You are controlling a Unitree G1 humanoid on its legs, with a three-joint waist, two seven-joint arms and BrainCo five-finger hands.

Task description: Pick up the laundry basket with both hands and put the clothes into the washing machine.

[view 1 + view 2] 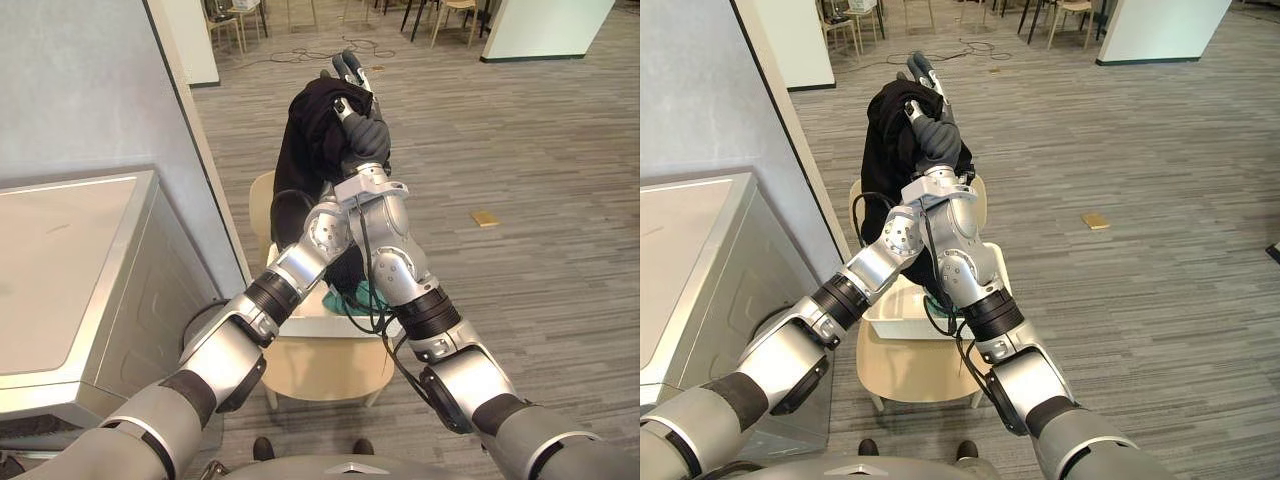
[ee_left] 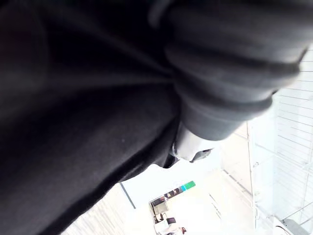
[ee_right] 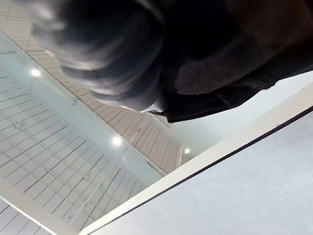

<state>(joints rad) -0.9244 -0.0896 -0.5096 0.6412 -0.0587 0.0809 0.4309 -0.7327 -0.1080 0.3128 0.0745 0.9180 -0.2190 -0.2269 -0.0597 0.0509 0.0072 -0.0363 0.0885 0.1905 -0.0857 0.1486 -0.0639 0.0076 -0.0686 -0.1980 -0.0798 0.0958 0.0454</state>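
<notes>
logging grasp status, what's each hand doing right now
left hand: closed on the black garment
right hand: open, letting go of the black garment

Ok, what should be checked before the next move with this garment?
1. Black garment gripped: ok, pinched in the left hand, held high.
2. Left hand grip: ok, closed on the black garment.
3. Washing machine door open: cannot tell.
4. White basket lifted: not ok, it sits on the chair.
5. Basket emptied: not ok, teal cloth lies inside.
</notes>
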